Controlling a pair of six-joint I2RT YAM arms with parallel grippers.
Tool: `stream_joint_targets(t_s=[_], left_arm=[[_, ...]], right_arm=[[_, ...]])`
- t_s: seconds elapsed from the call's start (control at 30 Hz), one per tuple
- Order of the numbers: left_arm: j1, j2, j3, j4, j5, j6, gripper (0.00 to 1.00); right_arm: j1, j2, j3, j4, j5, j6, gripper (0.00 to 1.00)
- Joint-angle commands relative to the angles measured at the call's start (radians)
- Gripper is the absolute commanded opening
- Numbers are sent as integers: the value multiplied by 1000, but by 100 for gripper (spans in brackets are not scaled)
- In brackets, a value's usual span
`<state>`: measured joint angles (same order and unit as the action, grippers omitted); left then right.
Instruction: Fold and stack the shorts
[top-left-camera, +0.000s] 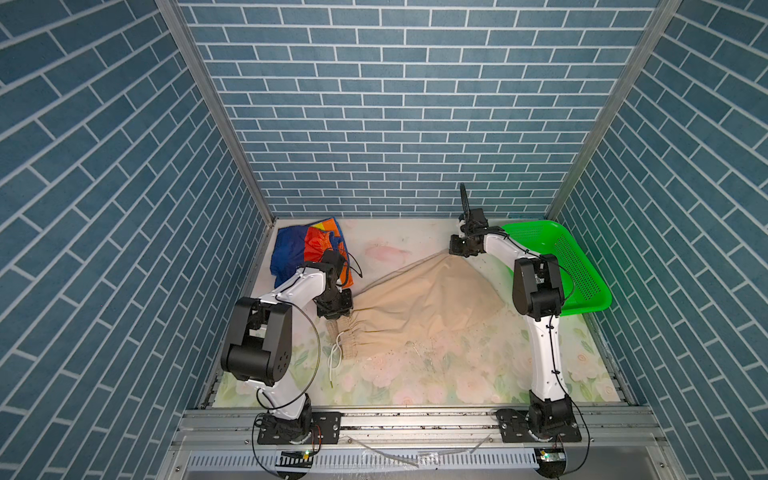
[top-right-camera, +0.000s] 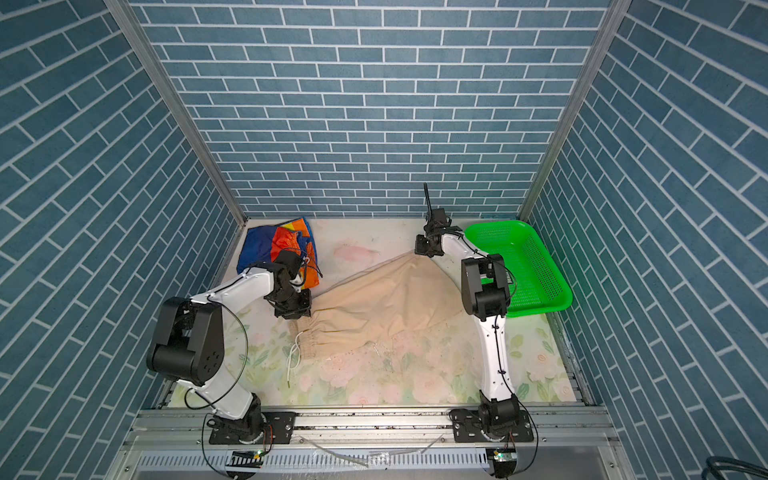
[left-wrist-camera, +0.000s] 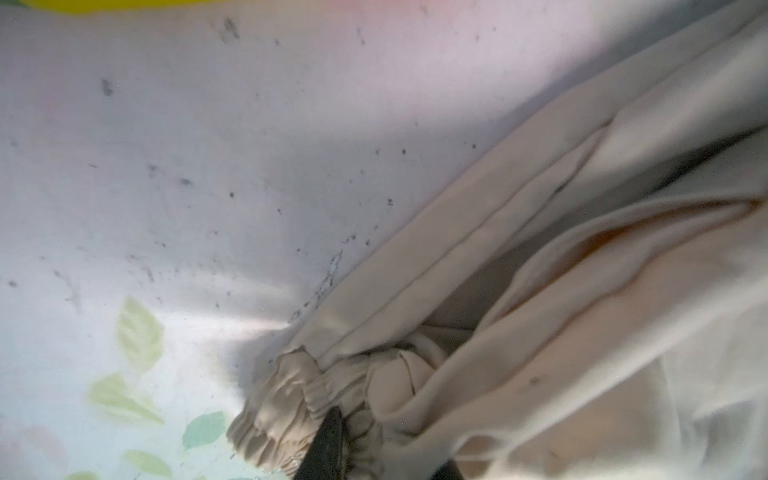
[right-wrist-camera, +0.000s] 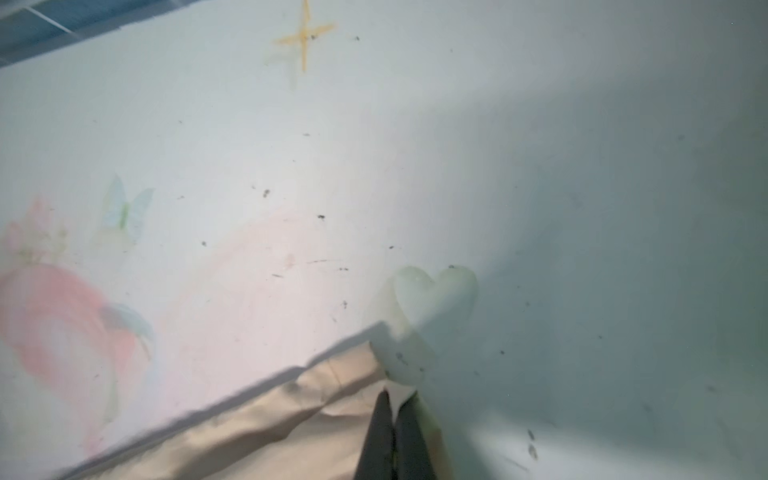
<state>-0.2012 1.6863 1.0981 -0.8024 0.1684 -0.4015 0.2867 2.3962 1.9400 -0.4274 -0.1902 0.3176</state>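
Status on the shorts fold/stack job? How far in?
Done: the rainbow shorts sit bundled in the far left corner and look folded, if loosely. In hand: the beige shorts lie spread out in the middle. The right claw is shut on their far corner, and the left claw is at the waistband, grip unclear. Left: fold the beige pair and stack it with the rainbow pair. Nothing is stacked yet.

White arms (top-left-camera: 544, 357), black joints (top-left-camera: 257, 336) (thin black cables (top-left-camera: 318, 347)).

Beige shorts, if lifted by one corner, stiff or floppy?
Likely floppy: the shorts crease in soft folds around the corner the right hand pinches. Probably light; the cloth looks thin. The loose drawstring would likely dangle.
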Motion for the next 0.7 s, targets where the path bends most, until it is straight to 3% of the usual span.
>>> stream_joint_targets(t_s=[0.0, 0.17, 0.3, 0.5, 0.67], left_arm=[[8, 26, 20, -92, -105, 20, 46], [8, 4, 57, -129, -109, 29, 68], [8, -89, 81, -184, -125, 34, 71], [8, -245, 11, -178, -111, 21, 71], [8, -297, -92, -99, -62, -14, 65]], right_arm=[[-22, 9, 83, 18, 40, 8, 1], [-19, -51, 9, 75, 30, 6, 30], [-9, -173, -77, 122, 82, 0, 51], [84, -387, -196, 130, 252, -73, 66], [243, -516, -347, 147, 330, -140, 67]])
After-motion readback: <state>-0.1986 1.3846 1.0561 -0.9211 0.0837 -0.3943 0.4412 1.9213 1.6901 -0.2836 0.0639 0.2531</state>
